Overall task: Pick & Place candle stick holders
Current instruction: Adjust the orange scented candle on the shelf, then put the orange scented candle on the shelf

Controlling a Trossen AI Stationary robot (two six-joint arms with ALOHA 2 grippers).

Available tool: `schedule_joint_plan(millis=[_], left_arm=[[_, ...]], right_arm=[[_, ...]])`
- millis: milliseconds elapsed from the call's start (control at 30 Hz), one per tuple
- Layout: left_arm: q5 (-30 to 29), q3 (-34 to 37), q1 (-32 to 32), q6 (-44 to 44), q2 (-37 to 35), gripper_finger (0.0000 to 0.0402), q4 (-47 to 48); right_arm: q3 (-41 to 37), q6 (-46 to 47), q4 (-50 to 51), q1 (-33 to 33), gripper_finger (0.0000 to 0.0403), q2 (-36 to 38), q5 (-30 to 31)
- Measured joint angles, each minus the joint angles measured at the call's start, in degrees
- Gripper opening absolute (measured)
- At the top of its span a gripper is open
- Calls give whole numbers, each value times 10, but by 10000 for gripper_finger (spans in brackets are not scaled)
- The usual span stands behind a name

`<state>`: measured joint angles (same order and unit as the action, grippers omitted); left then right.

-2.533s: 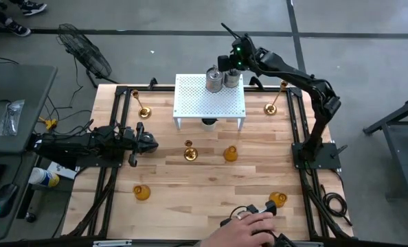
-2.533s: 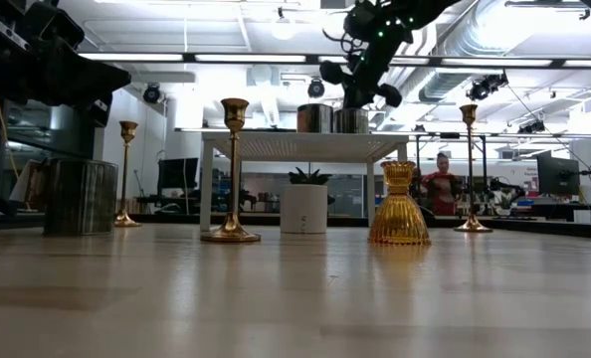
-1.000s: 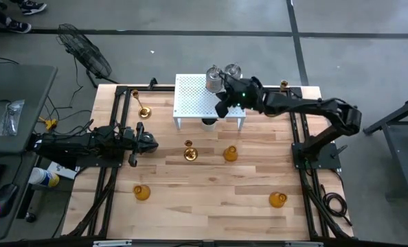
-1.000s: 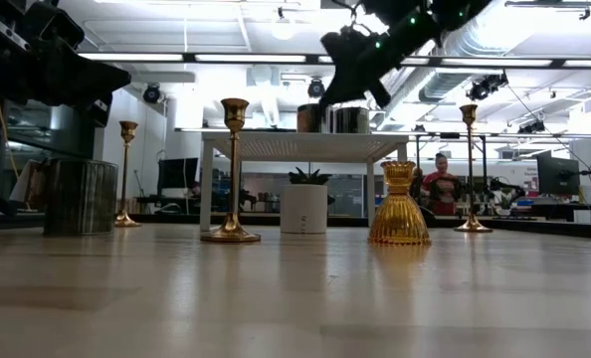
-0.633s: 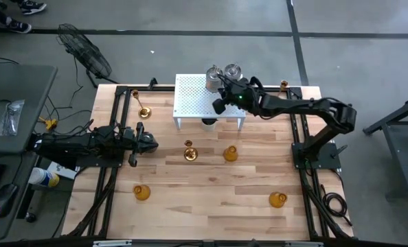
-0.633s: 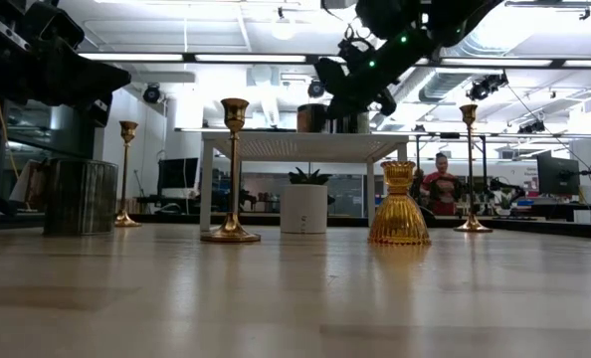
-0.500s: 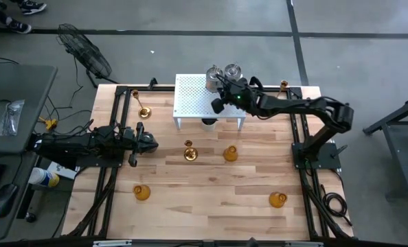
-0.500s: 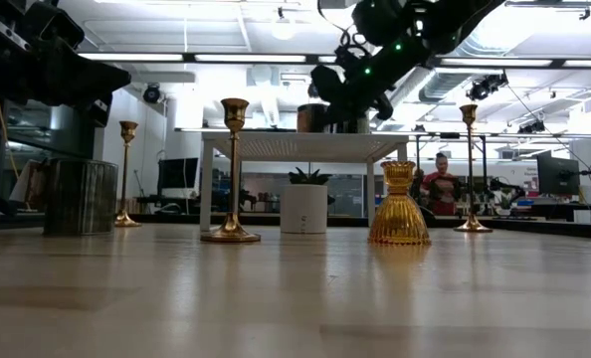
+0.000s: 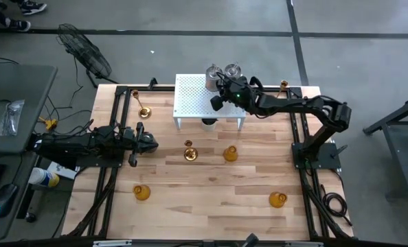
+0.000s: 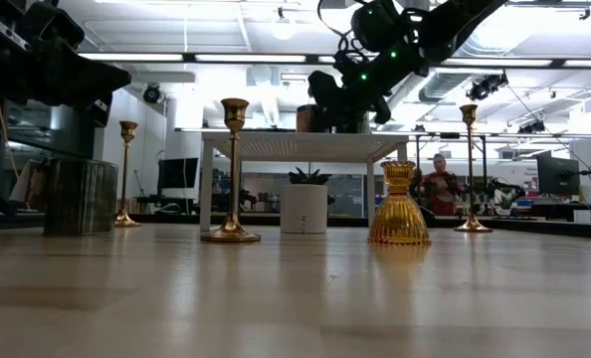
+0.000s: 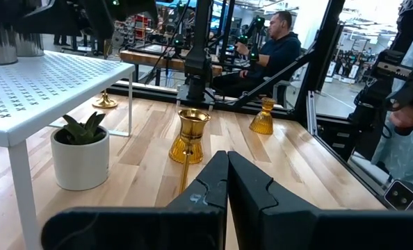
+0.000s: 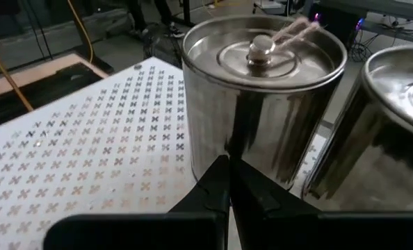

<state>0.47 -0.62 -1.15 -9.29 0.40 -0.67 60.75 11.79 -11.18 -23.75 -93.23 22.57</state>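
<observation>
Two silvery-grey jar-like holders [image 9: 213, 77] [image 9: 232, 71] stand on the far edge of the white perforated rack [image 9: 197, 103]. My right gripper [image 12: 229, 161] is shut, level above the rack, its tips right at the nearer jar [image 12: 262, 104]; it also shows in the high view [image 9: 220, 92]. Gold candlesticks [image 9: 143, 110] [image 9: 189, 152] [image 9: 283, 84] and amber holders [image 9: 230, 152] [image 9: 141, 192] [image 9: 278, 199] stand on the table by their bases. My left gripper [image 9: 149, 140] is shut and empty at the table's left. My right gripper's shut fingertips [image 12: 220, 170] point level at the lower side wall [image 12: 252, 149] of the nearer silver jar, which stands upright on the rack. I cannot tell whether they touch it.
A white pot with a small plant [image 9: 209, 123] stands under the rack. A second silver jar [image 12: 394, 132] stands close beside the first. A person [image 11: 276, 48] sits beyond the table's right side. The middle of the wooden table [image 9: 211, 182] holds a gold candlestick and an amber holder.
My right gripper has gone over the rack toward the table's near edge and down toward the silver jars, ending with its tips at the nearer jar. The jars have stayed where they were.
</observation>
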Motion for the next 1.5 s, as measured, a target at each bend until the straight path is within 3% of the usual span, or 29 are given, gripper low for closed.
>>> schedule_joint_plan(millis=[800, 1067, 1367, 1500], left_arm=[[0, 0, 0, 0, 0, 0, 0], [0, 0, 0, 0, 0, 0, 0], [0, 0, 0, 0, 0, 0, 0], [0, 0, 0, 0, 0, 0, 0]], right_arm=[[0, 0, -22, -6, 3, 1, -10], [-8, 0, 35, 31, 3, 52, -83], [-155, 19, 26, 64, 3, 187, -249], [-212, 16, 24, 83, 3, 262, -276]])
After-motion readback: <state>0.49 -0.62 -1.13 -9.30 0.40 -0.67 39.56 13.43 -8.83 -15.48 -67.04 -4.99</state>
